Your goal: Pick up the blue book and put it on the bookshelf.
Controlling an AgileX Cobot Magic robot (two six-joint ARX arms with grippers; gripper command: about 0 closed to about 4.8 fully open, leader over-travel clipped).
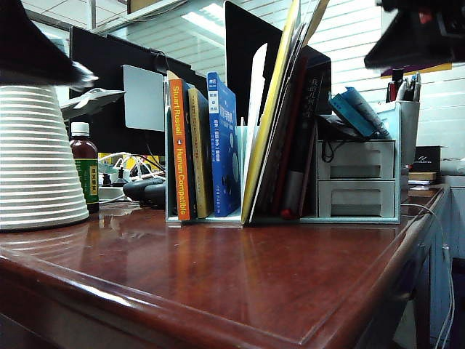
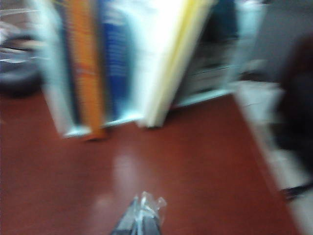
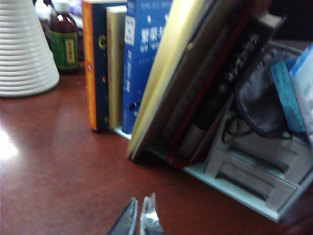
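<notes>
Blue book (image 1: 224, 145) stands upright in the bookshelf (image 1: 360, 218), between a tan book and a leaning yellow folder. Left gripper (image 2: 142, 215) and right gripper (image 3: 139, 220): jaws closed, empty, above the surface, apart from the shelf. Placement looks done; only retreat remains.

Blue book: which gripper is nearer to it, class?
Right, probably: the right gripper sits close before the blue book; the left gripper hangs farther back over the table.
</notes>
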